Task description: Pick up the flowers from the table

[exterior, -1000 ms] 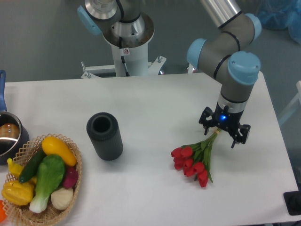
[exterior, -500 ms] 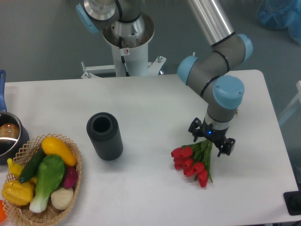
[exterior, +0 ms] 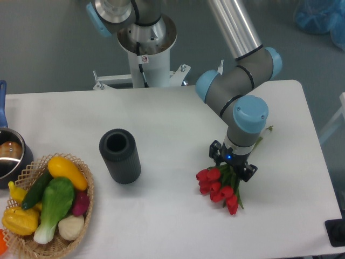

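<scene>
Flowers (exterior: 220,190) lie on table (exterior: 178,121) beneath open tool (exterior: 232,167); basket (exterior: 81,216) holds vegetables (exterior: 51,197).

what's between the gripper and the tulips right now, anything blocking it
Nothing visible. The gripper sits directly over the flowers, above the leafy part just behind the red heads, with stem ends poking out past the wrist. The dark cylinder and vegetable basket stand well off to the side.

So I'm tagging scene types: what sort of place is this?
Probably a robotics lab: a UR5e arm on a pedestal works at a plain white table laid with props, namely flowers and a basket of toy-like vegetables.
</scene>
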### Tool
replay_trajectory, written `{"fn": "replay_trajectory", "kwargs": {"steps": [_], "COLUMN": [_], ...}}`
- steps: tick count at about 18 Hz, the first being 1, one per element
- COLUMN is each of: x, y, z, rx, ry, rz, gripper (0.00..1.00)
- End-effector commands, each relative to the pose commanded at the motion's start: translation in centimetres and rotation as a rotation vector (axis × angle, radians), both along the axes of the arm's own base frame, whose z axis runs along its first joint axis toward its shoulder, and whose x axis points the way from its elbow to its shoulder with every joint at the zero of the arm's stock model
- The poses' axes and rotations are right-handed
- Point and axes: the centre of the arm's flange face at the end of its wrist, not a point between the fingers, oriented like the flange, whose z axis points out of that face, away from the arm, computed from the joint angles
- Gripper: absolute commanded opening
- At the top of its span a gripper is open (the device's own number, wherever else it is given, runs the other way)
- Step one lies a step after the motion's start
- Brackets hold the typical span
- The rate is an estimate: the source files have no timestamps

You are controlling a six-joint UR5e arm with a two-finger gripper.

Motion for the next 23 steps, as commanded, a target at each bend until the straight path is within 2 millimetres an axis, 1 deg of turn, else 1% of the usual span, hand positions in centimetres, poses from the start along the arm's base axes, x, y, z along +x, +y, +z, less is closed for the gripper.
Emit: {"fn": "replay_trajectory", "kwargs": {"steps": [3, 5, 6, 7, 10, 13, 15, 19, 21, 23], "x": [-0.1, -0.6, -1.0, -1.5, -2.4, -3.3, -3.4, -4.5, -4.9, -5.2], "y": [-0.2, -0.3, -0.2, -0.6, -1.3, -1.2, -1.2, -0.7, -0.6, -1.0], "z": [0.5, 1.2, 2.0, 3.1, 5.5, 7.6, 8.4, 10.7, 11.9, 12.3], "rx": [0.004, 0.010, 0.017, 0.027, 0.049, 0.062, 0.063, 0.077, 0.067, 0.059], "ry": [0.006, 0.019, 0.032, 0.049, 0.085, 0.114, 0.130, 0.163, 0.144, 0.135], "rz": [0.011, 0.022, 0.029, 0.042, 0.052, 0.062, 0.056, 0.052, 0.054, 0.062], "gripper": [0.00, 0.00, 0.00, 0.00, 0.00, 0.00, 0.00, 0.00, 0.00, 0.00]}}
